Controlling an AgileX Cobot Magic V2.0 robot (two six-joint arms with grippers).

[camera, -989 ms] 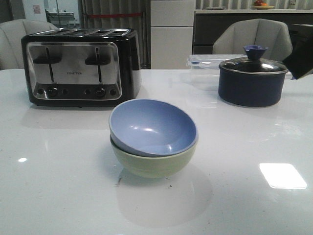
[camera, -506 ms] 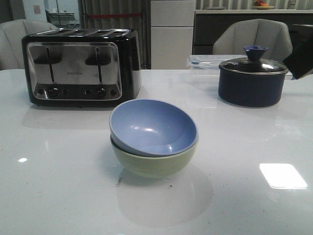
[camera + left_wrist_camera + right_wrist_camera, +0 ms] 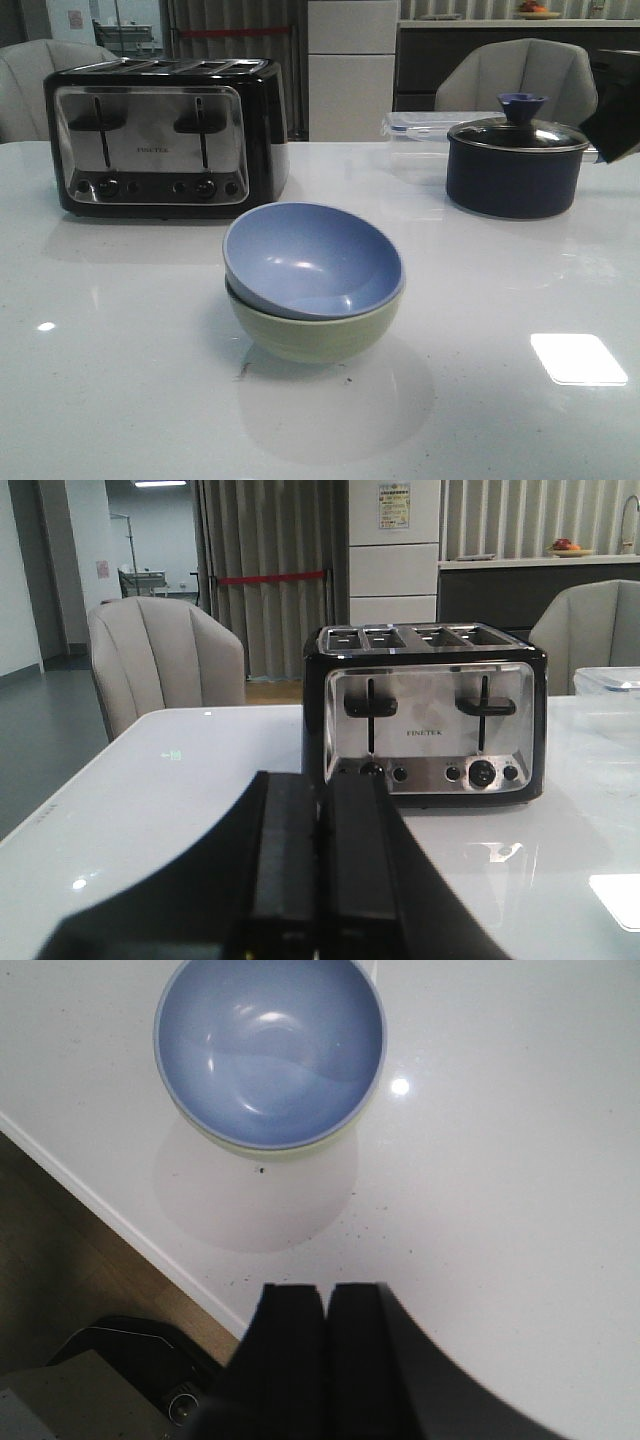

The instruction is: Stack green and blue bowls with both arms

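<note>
We are finding the left gripper [image 3: 320, 880], a matte black pair of flat, slab-like fingers, pressed together with only a thin seam between them and nothing held. Beyond it we are seeing the boxy four-slot toaster [image 3: 430, 715] of black casing and brushed chrome face, standing on the glossy white tabletop [image 3: 150, 800].

The right gripper [image 3: 322, 1360], of the same matte black build, is likewise closed finger against finger and is carrying nothing. It is hanging above the table, well apart from the bowls.

The matte periwinkle blue round bowl [image 3: 313, 260] is sitting nested inside the matte pale sage green round bowl [image 3: 315, 335] near the middle of the table, and is lying slightly tilted, its rim higher at the far left. In the right wrist view only a sliver of green rim is showing under the blue bowl [image 3: 270, 1050].

Farther back on the right we are noting a dark navy cylindrical pot [image 3: 515, 170] with a glass lid and flared blue knob, and a clear plastic lidded container [image 3: 420, 125] just behind it.
</note>
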